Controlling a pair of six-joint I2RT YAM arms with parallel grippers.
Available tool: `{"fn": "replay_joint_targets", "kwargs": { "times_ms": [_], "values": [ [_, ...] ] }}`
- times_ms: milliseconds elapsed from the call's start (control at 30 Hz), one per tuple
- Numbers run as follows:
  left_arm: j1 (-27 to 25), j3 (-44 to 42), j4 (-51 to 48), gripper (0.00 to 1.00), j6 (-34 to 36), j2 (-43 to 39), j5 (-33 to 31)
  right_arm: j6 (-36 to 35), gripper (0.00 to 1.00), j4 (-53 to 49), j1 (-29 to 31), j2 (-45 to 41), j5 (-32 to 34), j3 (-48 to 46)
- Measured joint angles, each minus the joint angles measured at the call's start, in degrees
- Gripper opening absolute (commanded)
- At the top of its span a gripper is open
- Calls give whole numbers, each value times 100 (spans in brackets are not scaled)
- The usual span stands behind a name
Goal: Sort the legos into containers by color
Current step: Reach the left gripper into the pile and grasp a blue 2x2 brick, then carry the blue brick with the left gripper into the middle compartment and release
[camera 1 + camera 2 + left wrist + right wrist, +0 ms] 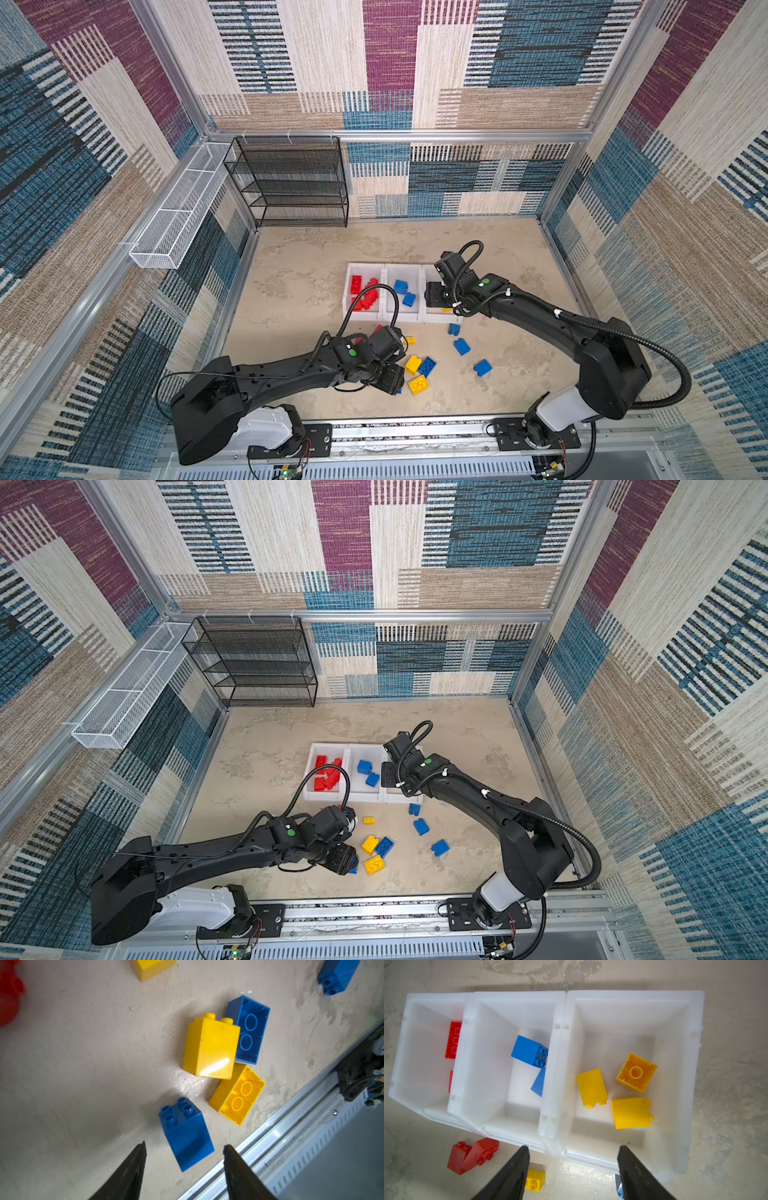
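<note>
The left claw (185, 1146) is hanging open just above the surface (83, 1064). Its two black tapered fingers (128, 1172) are standing on both sides of a tall blue brick (186, 1134), not touching it as far as I can tell. This brick is lying on its side, with its four round studs pointing away from the claw. So I am judging that the step in hand is the picking of this brick. The next move is asking for a small descent, a closing on the two smooth flat faces, then a carry to the middle bin (519, 994), where two blue bricks (527, 1050) are already lying.

The right claw (573, 1147) is hovering open and empty over the near wall of the right bin (633, 994), which is holding three yellow bricks (591, 1086). The left bin (436, 996) is holding the red bricks (453, 1040).

More pieces are waiting outside. Near the tall blue brick, a yellow block (211, 1047), an upturned blue brick (248, 1030) and an upturned yellow brick (236, 1095) are touching one another. The upturned ones are showing hollow bodies with round tubes inside. In a top view, three blue pieces (461, 346) and a small yellow brick (410, 340) are lying apart in front of the bins. Two red pieces (473, 1155) are leaning together there.

All bricks are looking hard and glossy. The bins are milky white with sloping walls, and the surface is matte, beige and mottled like plaster.
</note>
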Motion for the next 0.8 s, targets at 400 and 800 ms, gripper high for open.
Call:
{"fn": "replay_joint_targets", "kwargs": {
  "times_ms": [400, 800],
  "values": [
    [-289, 437, -35, 44, -157, 951, -146, 44, 70, 39, -94, -236, 2, -319],
    [-289, 540, -157, 24, -146, 940, -291, 63, 69, 72, -146, -472, 42, -492]
  ]
}}
